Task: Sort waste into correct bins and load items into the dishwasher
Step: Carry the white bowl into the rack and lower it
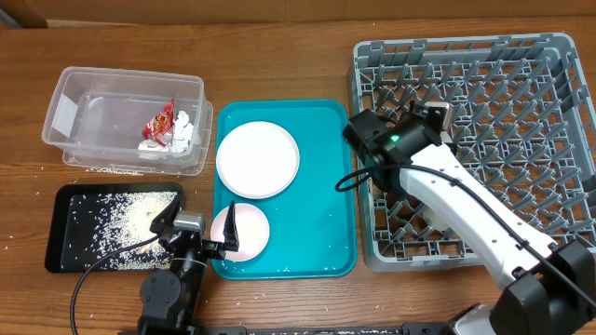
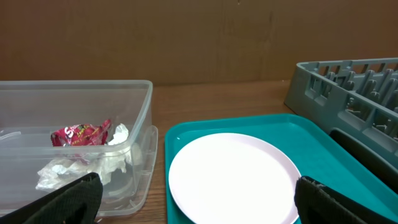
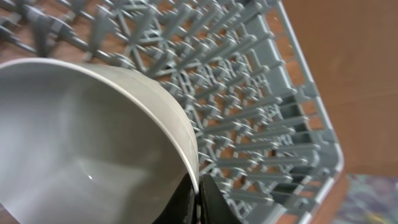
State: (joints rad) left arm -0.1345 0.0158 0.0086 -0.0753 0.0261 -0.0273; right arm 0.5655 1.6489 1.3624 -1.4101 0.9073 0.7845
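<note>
Bowl point(image 3: 81, 143) placement looks like the step in hand. R gripper point(image 3: 198, 200) pinches its rim, fingers pressed tight w/ the thin white wall between them. Bowl hangs tilted over rack point(image 3: 261, 93), above the pegs; can't tell if it touches any. To do it well, I'd say: pick a stretch w/ free pegs, tip bowl on edge so rim slots between two peg rows, and lower slowly. Let go only once it leans on a peg & carries itself, since a drop could bounce or chip it. Grip is on one edge only, so bowl may swing; go gently. L gripper point(image 1: 197, 223) is spread wide, holding nothing, hovering at near end of teal tray point(image 1: 321, 186) by small plate point(image 1: 244, 233); big plate point(image 1: 257, 158) lies beyond. Wrapper point(image 1: 160, 123) & scrap point(image 1: 183, 138) sit in tub point(image 1: 93, 121), rice point(image 1: 126, 219) on black tray point(image 1: 65, 251).
</note>
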